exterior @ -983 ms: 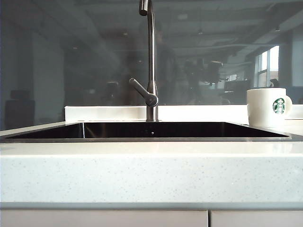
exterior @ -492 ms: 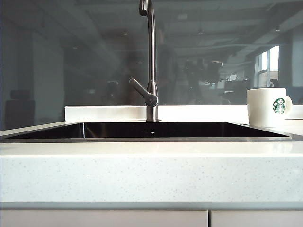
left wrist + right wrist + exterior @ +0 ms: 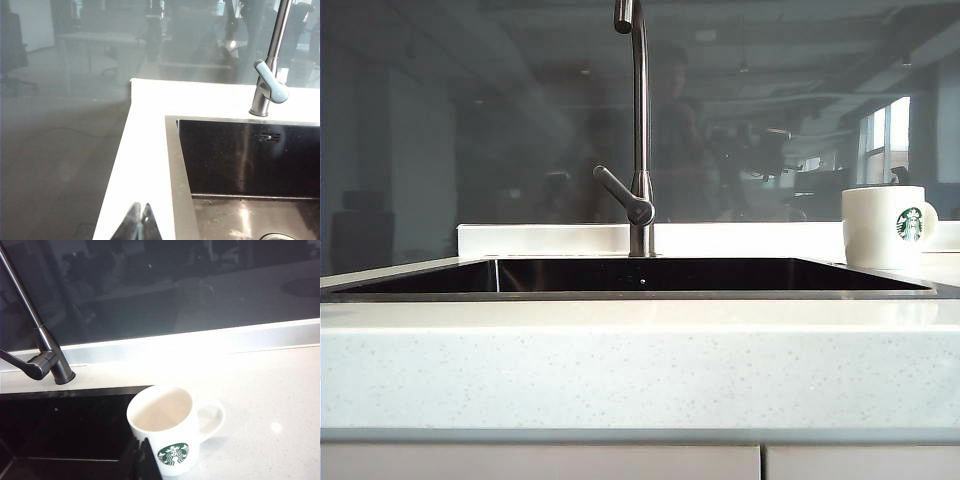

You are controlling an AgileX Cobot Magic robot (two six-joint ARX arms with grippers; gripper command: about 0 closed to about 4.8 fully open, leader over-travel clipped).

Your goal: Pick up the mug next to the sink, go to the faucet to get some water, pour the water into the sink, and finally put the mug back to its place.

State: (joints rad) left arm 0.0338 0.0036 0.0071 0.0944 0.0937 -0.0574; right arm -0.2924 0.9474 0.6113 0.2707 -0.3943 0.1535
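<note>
The white Starbucks mug is standing empty on the table beside the sink. Both hands are closed and empty: right hand near it, left hand at the sink's left side. The glazed ceramic is probably slippery and fragile; gripping the handle seems safest.

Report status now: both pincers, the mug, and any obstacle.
Left pincer shut, empty, over counter left of sink. Right pincer shut, empty, at the mug. Mug upright on counter right of sink, ungrasped. Nothing seen blocking the faucet.
</note>
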